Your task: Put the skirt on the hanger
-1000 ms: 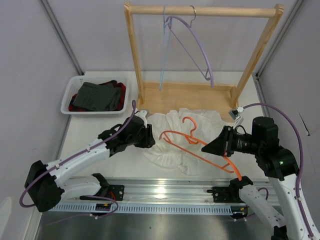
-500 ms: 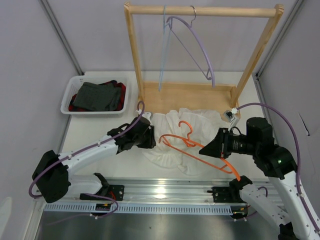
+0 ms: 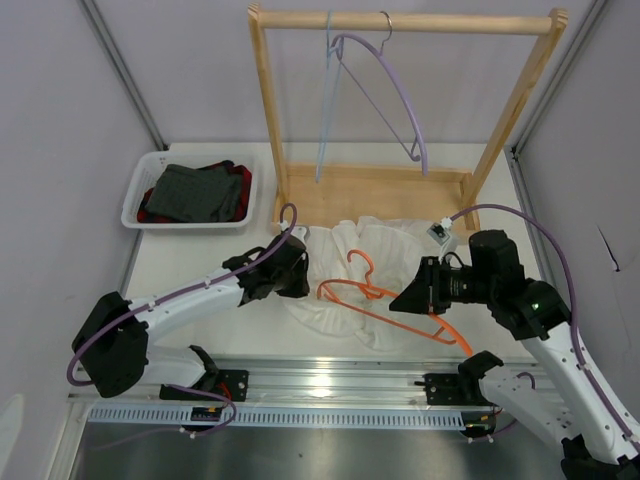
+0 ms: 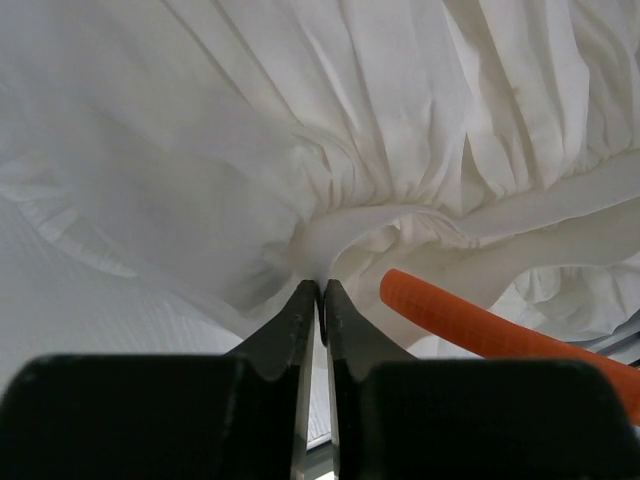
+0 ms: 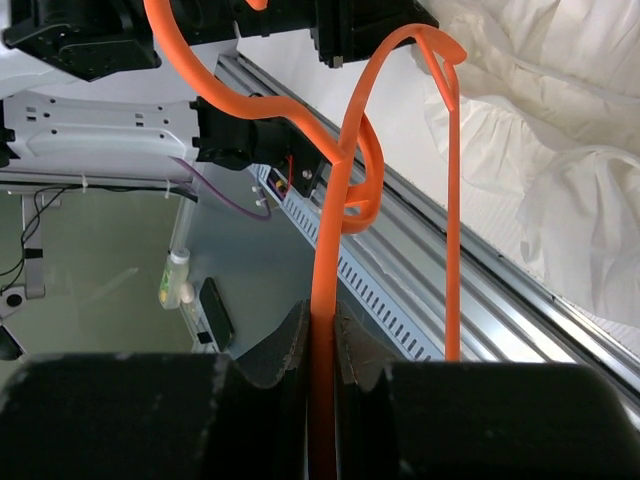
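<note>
The skirt [image 3: 335,305] lies in the middle of the bench [image 3: 190,255], toward the front edge, with the hanger [image 3: 372,291] over it, reaching right. The left tool [image 3: 297,283] is at the skirt's left side and the right tool [image 3: 405,298] is on the hanger's right arm. A rack [image 3: 375,190] stands behind, and a basket [image 3: 135,190] of clothes [image 3: 195,192] sits in the back-left corner.

**Twin white-and-black arms, strung with purple cable**

The left arm [image 3: 180,300] and the right arm [image 3: 580,385] share one build, with smooth white link shells set between bulky black joint housings. A thin purple cable [image 3: 500,208] loops along each arm, tied on with small white clips. The bases [image 3: 215,385] are black brackets. From the wrist cameras, the left gripper [image 4: 320,290] and the right gripper [image 5: 320,318] show matte black fingers tapering to thin tips.
</note>
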Motion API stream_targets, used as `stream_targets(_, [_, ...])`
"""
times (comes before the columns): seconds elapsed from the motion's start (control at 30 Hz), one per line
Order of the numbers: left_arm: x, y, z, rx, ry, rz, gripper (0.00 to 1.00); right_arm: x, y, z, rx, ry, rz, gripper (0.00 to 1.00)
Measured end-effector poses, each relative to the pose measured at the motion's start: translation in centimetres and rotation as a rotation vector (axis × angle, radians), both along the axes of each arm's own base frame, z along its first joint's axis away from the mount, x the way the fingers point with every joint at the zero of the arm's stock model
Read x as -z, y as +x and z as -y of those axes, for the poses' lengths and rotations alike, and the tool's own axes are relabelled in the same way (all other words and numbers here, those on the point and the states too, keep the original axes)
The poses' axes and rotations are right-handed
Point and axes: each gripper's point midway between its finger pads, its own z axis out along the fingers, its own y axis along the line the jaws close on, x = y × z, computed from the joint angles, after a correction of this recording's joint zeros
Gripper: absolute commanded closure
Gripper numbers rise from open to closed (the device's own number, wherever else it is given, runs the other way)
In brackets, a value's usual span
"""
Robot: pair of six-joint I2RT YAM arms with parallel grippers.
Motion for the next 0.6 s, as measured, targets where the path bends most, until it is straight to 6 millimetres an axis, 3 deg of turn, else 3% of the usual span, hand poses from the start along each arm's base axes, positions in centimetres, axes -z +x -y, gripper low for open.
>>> stream_targets(0.07, [0.0, 0.0, 0.1, 0.002, 0.0, 0.0, 1.0, 0.3, 0.2, -0.2, -0.007, -0.004, 0.003, 1.0])
stream_targets(0.3, [-0.5, -0.3, 0.6, 0.022, -0.005, 0.004, 1.0, 1.4, 1.2, -1.2, -0.027, -0.021, 0.013, 1.0])
stream_targets(0.6, [-3.6, -0.3, 1.4, 0.053, -0.035, 0.05, 1.0, 1.5, 3.1, -2.7, -0.06, -0.017, 0.068, 1.0])
